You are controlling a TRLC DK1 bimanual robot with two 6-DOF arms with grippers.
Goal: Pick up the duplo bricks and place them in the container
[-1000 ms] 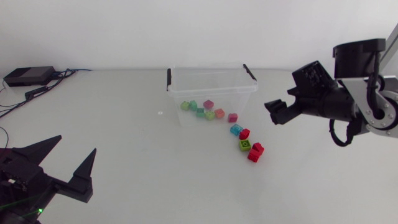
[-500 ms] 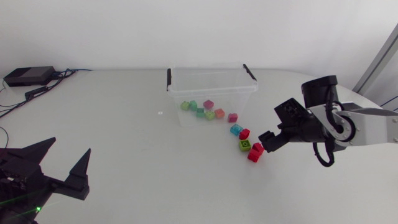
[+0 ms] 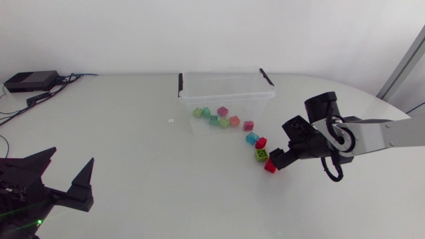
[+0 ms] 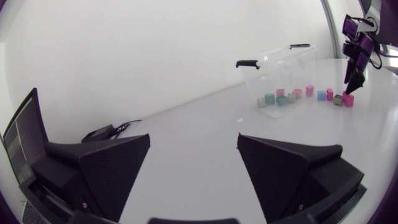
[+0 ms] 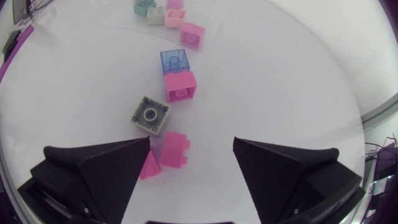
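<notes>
Right gripper [image 5: 192, 144] spread wide above red brick [image 3: 269, 168] (beside green brick [image 3: 261, 155]), left gripper [image 4: 193, 137] parted too

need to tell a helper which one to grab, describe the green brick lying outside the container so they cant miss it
Find the clear container with black clips; a short trail of loose bricks runs from it towards the right pincer. The green brick lies near the trail's end, between two red bricks, and is the only green one outside the container.
</notes>
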